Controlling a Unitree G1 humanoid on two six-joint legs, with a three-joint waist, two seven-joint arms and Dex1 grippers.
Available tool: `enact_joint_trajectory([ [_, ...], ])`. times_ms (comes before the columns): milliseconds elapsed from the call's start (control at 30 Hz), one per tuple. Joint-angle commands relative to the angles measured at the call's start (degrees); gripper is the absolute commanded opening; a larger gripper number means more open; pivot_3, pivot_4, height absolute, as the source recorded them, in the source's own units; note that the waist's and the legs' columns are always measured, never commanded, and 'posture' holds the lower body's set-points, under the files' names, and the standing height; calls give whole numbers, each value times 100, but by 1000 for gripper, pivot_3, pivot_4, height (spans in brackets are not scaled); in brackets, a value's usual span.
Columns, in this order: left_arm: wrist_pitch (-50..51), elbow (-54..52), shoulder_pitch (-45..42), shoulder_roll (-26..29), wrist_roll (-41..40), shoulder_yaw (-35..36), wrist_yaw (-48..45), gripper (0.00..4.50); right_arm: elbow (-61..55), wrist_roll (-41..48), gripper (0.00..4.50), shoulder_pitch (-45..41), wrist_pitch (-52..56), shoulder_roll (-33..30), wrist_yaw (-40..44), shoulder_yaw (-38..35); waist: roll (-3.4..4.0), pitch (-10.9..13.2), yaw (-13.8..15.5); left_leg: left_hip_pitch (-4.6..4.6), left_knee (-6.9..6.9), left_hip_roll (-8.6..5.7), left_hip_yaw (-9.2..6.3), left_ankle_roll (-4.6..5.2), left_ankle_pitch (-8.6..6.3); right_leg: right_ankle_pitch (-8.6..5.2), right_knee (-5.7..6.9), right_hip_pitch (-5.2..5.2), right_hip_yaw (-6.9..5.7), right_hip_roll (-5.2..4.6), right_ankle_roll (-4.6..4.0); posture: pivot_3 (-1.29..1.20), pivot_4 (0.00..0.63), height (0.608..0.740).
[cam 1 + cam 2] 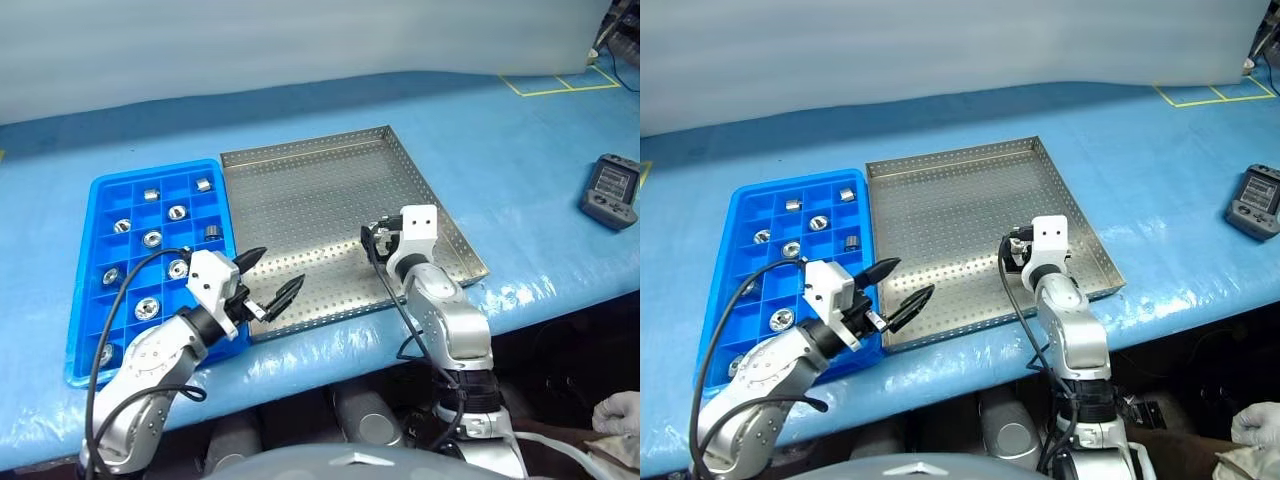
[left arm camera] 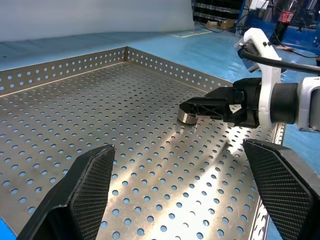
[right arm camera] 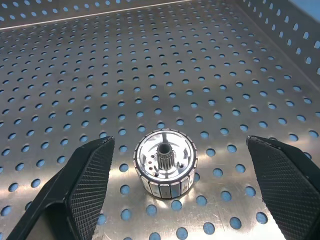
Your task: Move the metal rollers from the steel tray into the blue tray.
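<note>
The steel tray [image 1: 330, 190] lies on the blue-covered table, with the blue tray [image 1: 100, 205] against its left side. Several metal rollers [image 1: 151, 238] sit in the blue tray's compartments. One roller [image 3: 165, 162] stands on end on the steel tray's perforated base near its right rim. My right gripper [image 3: 180, 142] is open and low over the tray, one finger on each side of that roller without touching it. The left wrist view shows the same roller [image 2: 188, 117] at the right gripper's fingers [image 2: 207, 106]. My left gripper [image 1: 281, 267] hangs open and empty over the steel tray's front-left corner.
A grey handheld device [image 1: 612, 190] lies on the table to the right of the steel tray. Yellow tape lines [image 1: 560, 85] mark the far right corner. A person's gloved hand [image 1: 615, 412] shows at the lower right, below the table's front edge.
</note>
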Motion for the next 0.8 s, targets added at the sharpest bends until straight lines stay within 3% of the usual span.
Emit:
enact_joint_trajectory([
  [33,-84,-81,28,-37,-48,-55,-3,4500,379,15,4461,-217,-368,148,-100,-79,0,0,2,0,0,0,0,0,0,0,0,0,0,0,1,-180,150,740],
  [400,-104,-131,155,-124,-7,-160,114,4500,1715,-75,4461,-549,-1054,167,-285,-283,-1,-3,69,6,3,-2,-2,0,0,4,0,9,0,0,5,-147,150,740],
  [533,-107,-148,172,-114,-10,-168,135,4500,1747,-74,3523,-534,-1098,152,-277,-278,-1,-4,72,7,6,-2,-2,0,0,4,0,11,1,-1,5,-143,150,740],
  [700,-118,-181,209,-111,-22,-170,156,4500,1370,-98,1867,-338,-908,213,-255,-126,0,-5,73,9,4,-1,-3,0,0,4,1,11,0,1,5,-145,150,740],
  [800,-115,-183,195,-130,-22,-190,185,4500,835,-104,1734,-98,-621,241,-181,67,1,-5,79,9,0,0,-4,0,0,3,2,9,-1,2,4,-142,150,740],
])
